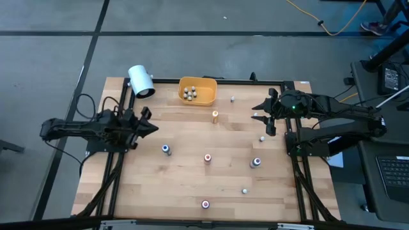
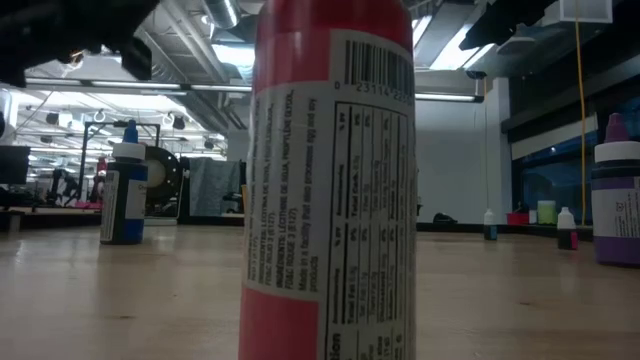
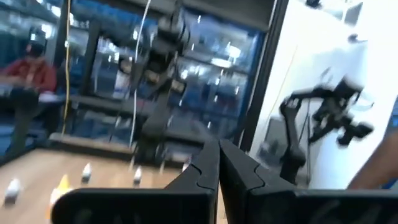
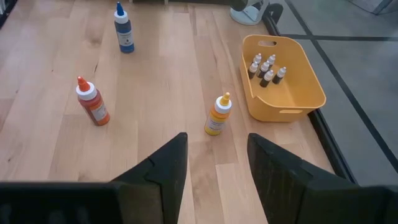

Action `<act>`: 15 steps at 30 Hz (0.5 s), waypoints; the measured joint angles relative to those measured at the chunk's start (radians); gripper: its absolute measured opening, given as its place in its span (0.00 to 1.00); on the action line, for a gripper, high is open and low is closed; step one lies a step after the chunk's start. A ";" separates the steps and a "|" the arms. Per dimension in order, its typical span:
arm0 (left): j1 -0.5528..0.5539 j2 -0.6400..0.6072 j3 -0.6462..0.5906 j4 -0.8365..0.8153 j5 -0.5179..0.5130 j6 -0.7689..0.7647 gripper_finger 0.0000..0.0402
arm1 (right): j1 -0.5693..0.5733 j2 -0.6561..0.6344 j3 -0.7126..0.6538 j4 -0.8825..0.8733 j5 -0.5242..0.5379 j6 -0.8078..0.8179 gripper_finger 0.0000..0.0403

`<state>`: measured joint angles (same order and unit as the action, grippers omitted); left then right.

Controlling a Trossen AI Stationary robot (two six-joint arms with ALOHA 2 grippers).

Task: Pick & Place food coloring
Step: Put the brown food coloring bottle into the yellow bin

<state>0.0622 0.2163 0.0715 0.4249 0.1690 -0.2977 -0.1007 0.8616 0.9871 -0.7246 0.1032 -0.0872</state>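
- Wooden tabletop (image 1: 192,185) seen from above, dark arm at each side edge.
- Left gripper (image 1: 151,126) near the left edge, above the wood, jaws clenched tight on nothing; fingers (image 3: 205,171) pressed together in the left wrist view.
- Right gripper (image 1: 265,110) near the right edge toward the far side, jaws parted and grasping nothing; fingers (image 4: 171,165) well apart in the right wrist view.
- Yellow-orange bin (image 1: 197,91) at the far edge, middle, with several small food coloring bottles (image 1: 190,94) clustered inside.
- White cylinder (image 1: 140,80) lying near the far left corner.
- Orange bottle (image 1: 215,115) upright just in front of the bin.
- Blue-capped bottle (image 1: 166,149) left of centre; red-capped bottle (image 1: 208,158) at centre.
- More bottles scattered toward the right edge and the near edge, all apart from one another.
- Red bottle with printed label (image 2: 330,180) filling the low view, close to the near edge.
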 joint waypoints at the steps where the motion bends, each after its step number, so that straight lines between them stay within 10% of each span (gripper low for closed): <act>1: -0.002 -0.017 0.000 -0.049 -0.008 0.002 0.01 | 0.000 0.000 0.000 0.000 0.000 0.000 0.42; 15: -0.001 -0.053 0.000 -0.186 -0.099 0.206 0.02 | 0.000 0.000 0.000 0.000 0.000 0.000 0.42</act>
<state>0.0616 0.1633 0.0711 0.2392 0.0701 -0.0919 -0.1008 0.8618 0.9871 -0.7246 0.1032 -0.0872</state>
